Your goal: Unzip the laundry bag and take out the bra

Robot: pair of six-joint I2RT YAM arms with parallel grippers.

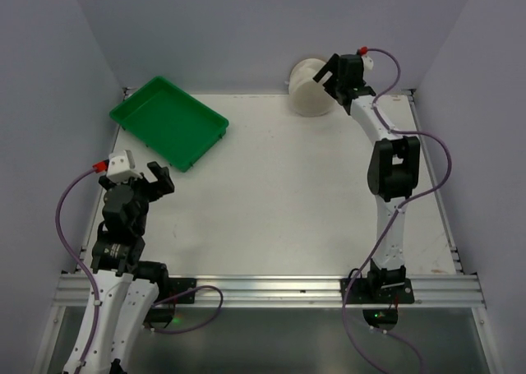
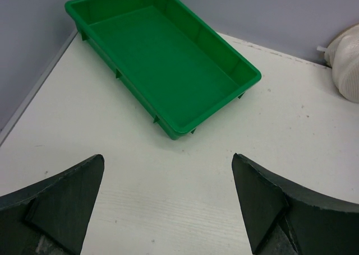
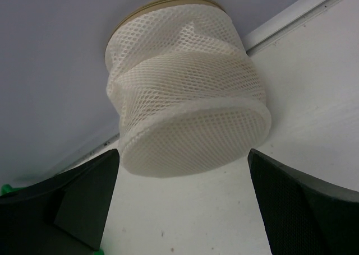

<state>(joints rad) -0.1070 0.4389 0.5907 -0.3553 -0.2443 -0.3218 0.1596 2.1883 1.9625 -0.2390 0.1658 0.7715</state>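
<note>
The laundry bag (image 1: 311, 86) is a cream-white mesh cylinder lying on its side against the back wall, at the far right of the table. In the right wrist view the laundry bag (image 3: 188, 106) shows one round mesh end facing me; the tan zip shows around the bag's far end, but no bra drawing shows. My right gripper (image 1: 329, 76) is open and empty, just right of the bag, with its jaws wide apart in front of it (image 3: 182, 199). My left gripper (image 1: 156, 181) is open and empty near the front left, over bare table (image 2: 168, 204). The bra is hidden.
A green rectangular tray (image 1: 168, 122) stands empty at the back left, also in the left wrist view (image 2: 162, 56). The table (image 1: 288, 193) is white, with a metal rail at the near edge and lilac walls on three sides.
</note>
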